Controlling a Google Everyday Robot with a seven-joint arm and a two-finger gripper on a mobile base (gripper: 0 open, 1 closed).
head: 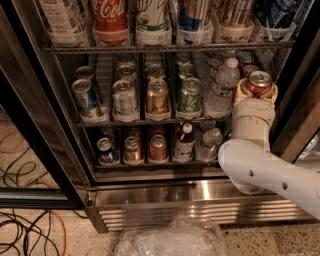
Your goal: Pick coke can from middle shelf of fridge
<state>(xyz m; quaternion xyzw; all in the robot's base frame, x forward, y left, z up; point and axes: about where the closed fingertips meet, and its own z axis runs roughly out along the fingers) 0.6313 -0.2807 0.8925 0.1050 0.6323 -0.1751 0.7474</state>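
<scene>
The coke can (pixel 259 82), small and red with a silver top, stands at the right end of the fridge's (pixel 190 196) middle shelf (pixel 130 122). My gripper (pixel 258 91) reaches up from the white arm at the lower right. Its cream fingers (pixel 242 92) hug the can on both sides, shut on it. The can's lower body is hidden behind the wrist.
A water bottle (pixel 222 89) stands just left of the held can, then a green can (pixel 189 96) and a gold can (pixel 157 97). A bigger Coca-Cola container (pixel 110 15) sits on the shelf above. The black door frame (pixel 295 110) is close on the right. A plastic bag (pixel 172 241) and cables (pixel 25 235) lie on the floor.
</scene>
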